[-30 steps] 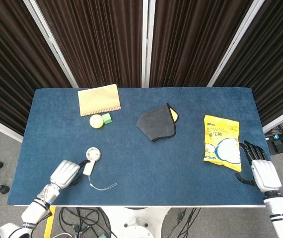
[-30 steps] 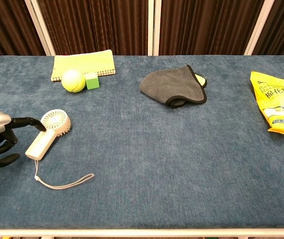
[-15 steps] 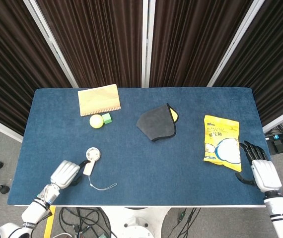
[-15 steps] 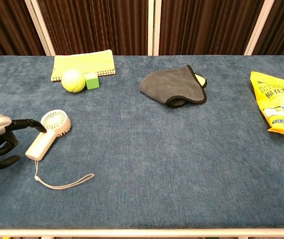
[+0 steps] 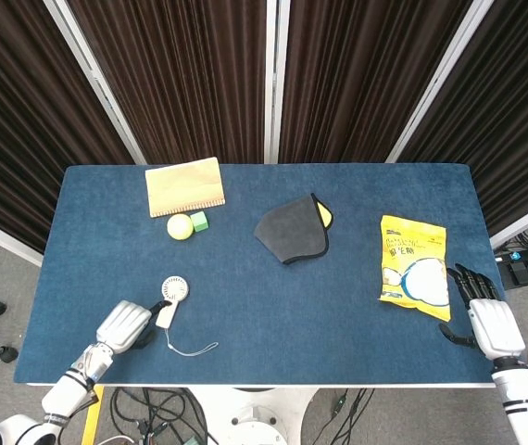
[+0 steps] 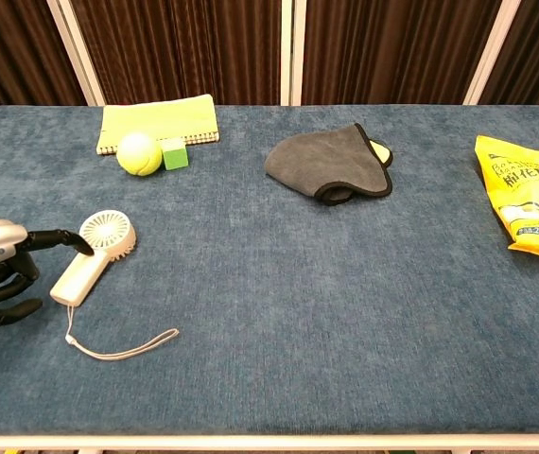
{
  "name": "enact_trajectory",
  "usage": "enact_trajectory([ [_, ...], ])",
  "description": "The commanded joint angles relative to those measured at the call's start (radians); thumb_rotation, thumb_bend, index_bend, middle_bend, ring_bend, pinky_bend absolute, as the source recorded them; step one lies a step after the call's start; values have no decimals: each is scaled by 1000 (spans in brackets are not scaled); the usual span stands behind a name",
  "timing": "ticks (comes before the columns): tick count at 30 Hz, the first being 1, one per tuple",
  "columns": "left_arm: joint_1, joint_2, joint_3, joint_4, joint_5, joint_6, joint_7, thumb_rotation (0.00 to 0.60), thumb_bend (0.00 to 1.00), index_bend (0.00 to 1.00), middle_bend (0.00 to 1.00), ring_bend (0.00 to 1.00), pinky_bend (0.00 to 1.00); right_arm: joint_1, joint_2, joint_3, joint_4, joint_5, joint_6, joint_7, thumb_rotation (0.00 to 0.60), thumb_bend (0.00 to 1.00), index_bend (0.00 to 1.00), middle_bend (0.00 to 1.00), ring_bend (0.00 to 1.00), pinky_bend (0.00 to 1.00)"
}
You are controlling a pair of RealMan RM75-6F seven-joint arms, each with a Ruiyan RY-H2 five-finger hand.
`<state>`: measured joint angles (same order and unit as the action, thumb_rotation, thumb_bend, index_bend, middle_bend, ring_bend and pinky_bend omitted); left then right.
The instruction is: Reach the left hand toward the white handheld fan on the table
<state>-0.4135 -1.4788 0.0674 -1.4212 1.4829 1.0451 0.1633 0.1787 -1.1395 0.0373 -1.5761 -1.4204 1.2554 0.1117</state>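
Note:
The white handheld fan (image 5: pixel 170 297) (image 6: pixel 95 253) lies flat near the table's front left, round head away from me, its thin wrist cord (image 6: pixel 123 343) trailing toward the front edge. My left hand (image 5: pixel 123 324) (image 6: pixel 0 265) sits just left of the fan's handle, fingers apart and curled a little. One dark fingertip (image 6: pixel 82 248) reaches the fan where head meets handle; nothing is gripped. My right hand (image 5: pixel 488 318) hovers at the front right edge, fingers spread, just right of the yellow bag, holding nothing.
A yellow snack bag (image 5: pixel 414 266) (image 6: pixel 532 194) lies at the right. A grey cloth (image 5: pixel 291 229) (image 6: pixel 330 164) sits mid-table. At the back left are a yellow notebook (image 5: pixel 185 186), a yellow-green ball (image 5: pixel 180 226) (image 6: pixel 139 152) and a small green cube (image 5: pixel 199 221).
The left hand has crept slightly right toward the fan, its fingertip now at the fan's neck. The fan has nudged a little. The right hand has not moved.

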Motion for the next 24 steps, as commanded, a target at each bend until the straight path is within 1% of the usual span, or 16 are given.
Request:
enact_trajectory([
  [1,3,10,-14,-15,-10,17,10,600,417,209,826,833,853,-1,1,0,1,-1,2,4,600,155,0,0,0,0],
  [4,7,27,-26,-46,-14,40,30,600,417,208,826,833,853,-1,3,1,1,-3,3,8,600,155,0,0,0,0],
  [9,13,71,-32,-111,-8,71,43,600,417,208,826,833,853,-1,2,1,3,-3,2,10,600,155,0,0,0,0],
  [12,22,85,-38,-130,-5,99,44,600,417,209,826,833,853,-1,1,0,5,-3,2,10,600,155,0,0,0,0],
  [14,32,82,-48,-123,1,132,42,600,417,209,825,833,853,-1,1,0,5,-4,2,10,600,155,0,0,0,0],
  [18,69,50,-88,-60,7,248,39,600,417,209,821,832,849,-3,3,0,0,-5,7,9,600,155,0,0,0,0],
  [20,85,40,-107,-33,-7,290,50,600,413,204,791,804,823,-3,3,0,-1,-5,8,8,600,155,0,0,0,0],
  [23,104,43,-129,-18,-19,331,19,600,397,194,721,718,765,-3,2,1,-3,-4,8,4,600,155,0,0,0,0],
  [24,109,47,-136,-12,-22,343,4,600,384,192,688,668,742,-2,0,2,-4,-1,7,2,600,155,0,0,0,0],
])
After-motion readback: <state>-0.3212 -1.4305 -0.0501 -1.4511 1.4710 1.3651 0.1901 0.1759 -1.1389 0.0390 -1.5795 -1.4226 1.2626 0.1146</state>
